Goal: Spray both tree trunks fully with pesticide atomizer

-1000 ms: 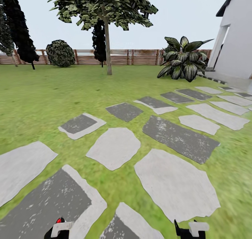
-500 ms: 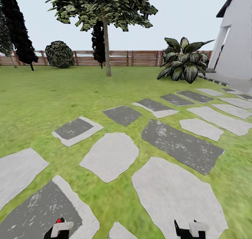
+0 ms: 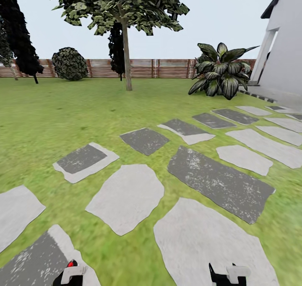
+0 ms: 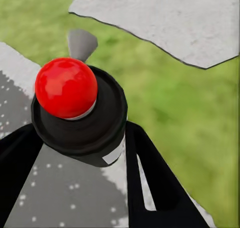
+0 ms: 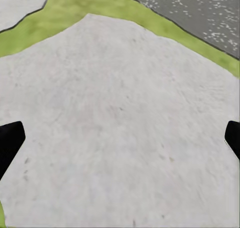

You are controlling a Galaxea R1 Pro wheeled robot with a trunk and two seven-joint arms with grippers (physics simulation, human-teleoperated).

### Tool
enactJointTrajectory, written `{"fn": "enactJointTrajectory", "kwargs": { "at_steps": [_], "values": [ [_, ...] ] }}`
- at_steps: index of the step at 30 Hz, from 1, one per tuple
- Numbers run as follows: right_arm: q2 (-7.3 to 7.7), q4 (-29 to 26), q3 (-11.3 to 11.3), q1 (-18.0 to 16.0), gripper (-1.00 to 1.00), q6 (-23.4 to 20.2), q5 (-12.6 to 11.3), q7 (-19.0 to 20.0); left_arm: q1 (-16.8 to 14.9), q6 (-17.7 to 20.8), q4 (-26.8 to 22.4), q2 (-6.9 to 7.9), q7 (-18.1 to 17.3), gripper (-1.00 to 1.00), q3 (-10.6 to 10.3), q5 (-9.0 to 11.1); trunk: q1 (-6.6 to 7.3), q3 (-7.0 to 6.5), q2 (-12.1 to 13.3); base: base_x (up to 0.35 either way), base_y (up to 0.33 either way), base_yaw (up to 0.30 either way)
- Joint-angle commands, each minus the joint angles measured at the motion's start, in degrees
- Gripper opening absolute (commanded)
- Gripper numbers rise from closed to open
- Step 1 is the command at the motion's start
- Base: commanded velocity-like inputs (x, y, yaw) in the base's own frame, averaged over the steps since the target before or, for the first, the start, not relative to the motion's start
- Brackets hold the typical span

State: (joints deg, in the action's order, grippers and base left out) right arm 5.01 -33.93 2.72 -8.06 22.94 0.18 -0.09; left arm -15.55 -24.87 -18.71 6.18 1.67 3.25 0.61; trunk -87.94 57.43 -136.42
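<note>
The pesticide atomizer, a black bottle with a white band, sits between the black fingers of my left gripper, which is shut on it. Its red tip points out over grass and stone, and also peeks out at the bottom edge of the head view. One tree stands far ahead near the fence, its pale trunk bare low down. A second tree is out of view. My right gripper hangs open over a pale stepping stone, its fingertips wide apart and holding nothing.
Grey stepping stones cross the green lawn towards a white house at the right. A broad striped-leaf plant, a round bush and black cypresses stand along the brown slat fence.
The whole head view has shifted: stones slide down and left and the tree sits slightly nearer, so the camera has moved forward. Both grippers keep their places in the picture.
</note>
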Motion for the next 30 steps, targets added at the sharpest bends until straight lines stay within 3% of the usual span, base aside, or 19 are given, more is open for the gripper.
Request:
{"fn": "enactJointTrajectory", "kwargs": {
  "at_steps": [1, 30],
  "values": [
    [0.0, 0.0, 0.0, 0.0, 1.0, 0.0, 0.0, 0.0, 0.0, 0.0, 0.0, -0.01, 0.0, -1.0, 0.0, 0.0, 0.0, 0.0, 0.0, 0.333, -0.103, 0.0],
    [0.0, 0.0, 0.0, 0.0, 1.0, 0.0, 0.0, 0.0, 0.0, 0.1, -0.1, 0.07, 0.0, -1.0, 0.1, 0.1, 0.0, 0.0, 0.0, 0.331, -0.106, 0.006]
  ]
}}
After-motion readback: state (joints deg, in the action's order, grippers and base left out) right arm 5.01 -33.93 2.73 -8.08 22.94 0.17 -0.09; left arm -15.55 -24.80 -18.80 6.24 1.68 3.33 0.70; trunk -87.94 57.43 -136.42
